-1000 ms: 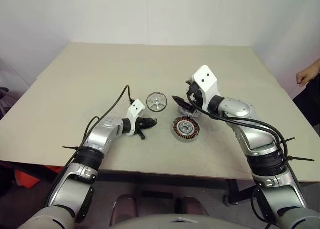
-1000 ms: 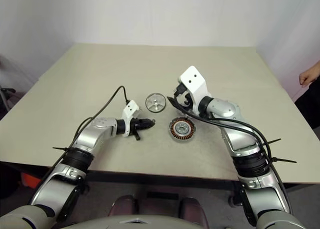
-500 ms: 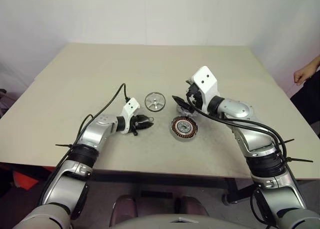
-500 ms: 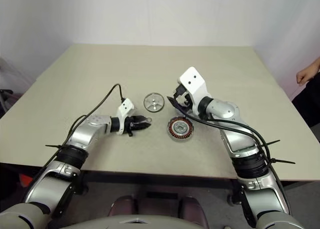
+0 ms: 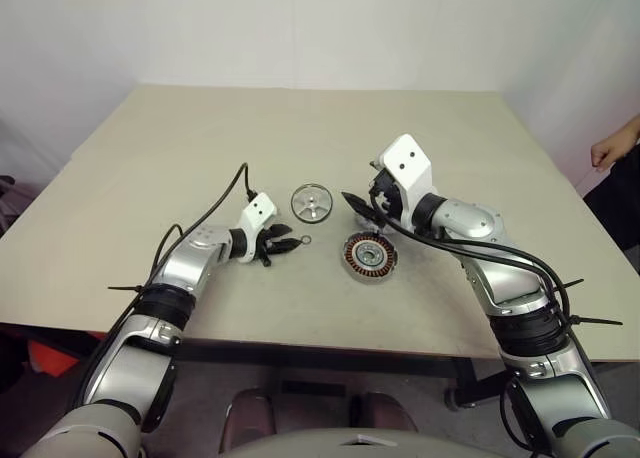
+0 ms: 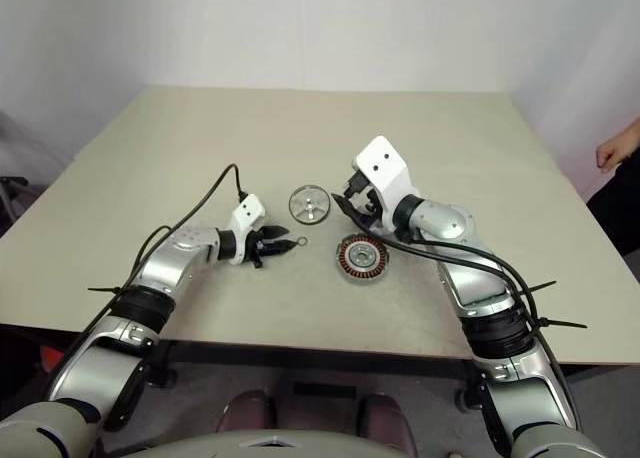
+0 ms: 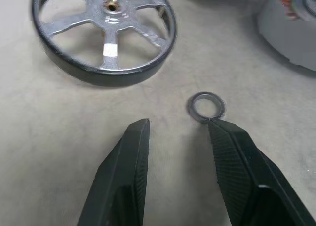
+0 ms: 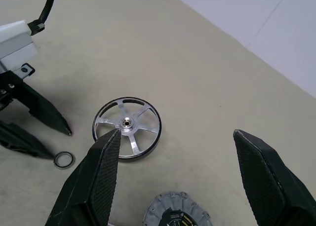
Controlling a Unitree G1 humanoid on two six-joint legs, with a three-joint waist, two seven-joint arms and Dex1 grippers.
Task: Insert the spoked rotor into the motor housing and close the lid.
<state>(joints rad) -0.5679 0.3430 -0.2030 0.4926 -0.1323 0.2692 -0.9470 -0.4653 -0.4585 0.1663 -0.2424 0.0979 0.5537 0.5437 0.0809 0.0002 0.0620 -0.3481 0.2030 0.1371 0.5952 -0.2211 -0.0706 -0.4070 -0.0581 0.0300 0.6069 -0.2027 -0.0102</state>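
Currently we see the motor housing point(image 5: 371, 257) without the spoked rotor point(image 5: 312, 202), which lies nearby; left gripper point(image 7: 177, 132) fingers spread beside a small ring point(image 7: 206, 106), right gripper point(image 8: 180, 149) spread wide.

The motor housing point(image 7: 289, 23) is cut off at the left wrist view's edge. A person's hand point(image 5: 612, 154) is cropped at the frame border; the rest is unseen.

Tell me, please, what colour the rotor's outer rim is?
Black around the spoked rotor, with silver spokes; clearest in the left wrist view.
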